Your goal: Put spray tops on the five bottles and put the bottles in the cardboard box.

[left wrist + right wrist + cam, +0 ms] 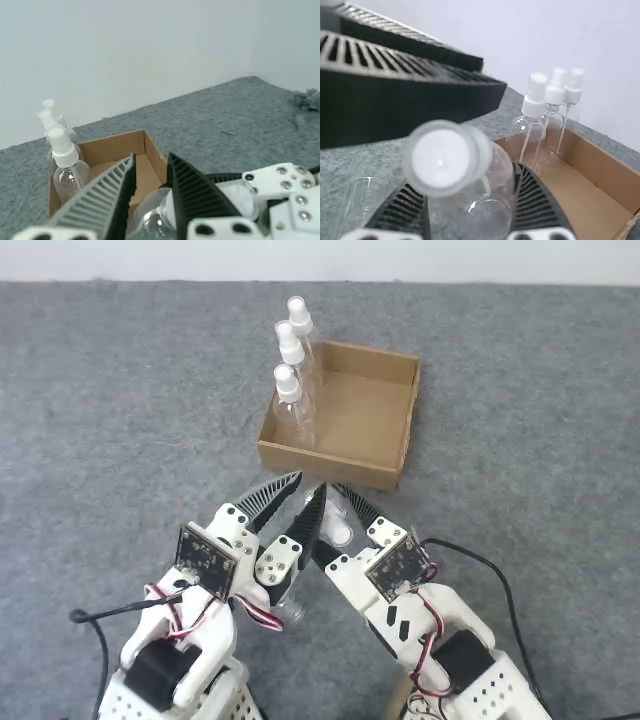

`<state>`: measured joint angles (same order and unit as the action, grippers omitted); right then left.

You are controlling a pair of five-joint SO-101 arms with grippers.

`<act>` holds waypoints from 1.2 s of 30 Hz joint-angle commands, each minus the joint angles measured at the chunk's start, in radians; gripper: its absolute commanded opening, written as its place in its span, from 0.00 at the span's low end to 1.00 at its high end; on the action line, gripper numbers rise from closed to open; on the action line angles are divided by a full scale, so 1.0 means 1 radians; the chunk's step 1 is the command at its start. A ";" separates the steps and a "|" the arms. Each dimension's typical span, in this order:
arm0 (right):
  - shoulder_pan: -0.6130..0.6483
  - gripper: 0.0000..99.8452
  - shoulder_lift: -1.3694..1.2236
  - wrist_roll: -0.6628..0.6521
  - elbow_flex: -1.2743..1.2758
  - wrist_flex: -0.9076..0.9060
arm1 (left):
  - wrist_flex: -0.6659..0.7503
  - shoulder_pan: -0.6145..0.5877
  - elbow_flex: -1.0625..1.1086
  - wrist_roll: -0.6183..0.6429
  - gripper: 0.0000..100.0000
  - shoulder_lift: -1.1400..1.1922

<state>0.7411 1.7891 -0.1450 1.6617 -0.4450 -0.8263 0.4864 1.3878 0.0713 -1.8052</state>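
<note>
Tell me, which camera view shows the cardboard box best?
The high view: the whole box shows from above, with three bottles standing along one side. The left wrist view shows part of it behind its hand; the right wrist view, one corner.

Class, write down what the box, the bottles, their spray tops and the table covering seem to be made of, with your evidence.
Box: brown cardboard, matt, with thin folded walls and raw edges.
Bottles: clear and glossy, probably plastic, though glass is possible; the box shows through them.
Spray tops: white opaque plastic, smooth.
Table covering: grey felt or low carpet, judging by its fuzzy, speckled look.
</note>
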 commanded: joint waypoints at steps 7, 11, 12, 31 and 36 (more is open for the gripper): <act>-0.012 0.01 0.008 -0.005 0.021 -0.053 | 0.009 -0.055 -0.002 -0.005 0.10 -0.002; -0.015 0.01 0.008 -0.009 0.021 -0.067 | 0.023 -0.060 -0.002 -0.008 0.10 -0.003; -0.027 0.01 0.008 -0.006 0.021 -0.067 | 0.032 -0.060 -0.001 -0.009 0.10 -0.003; -0.165 0.01 -0.001 -0.005 0.021 -0.068 | 0.057 -0.361 0.024 -0.028 0.09 -0.003; -0.165 0.01 0.008 -0.009 0.021 -0.108 | 0.060 -0.470 0.133 -0.009 0.09 -0.003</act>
<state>0.5938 1.7906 -0.1450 1.6617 -0.5278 -0.7741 0.0859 1.4753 0.0407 -1.8036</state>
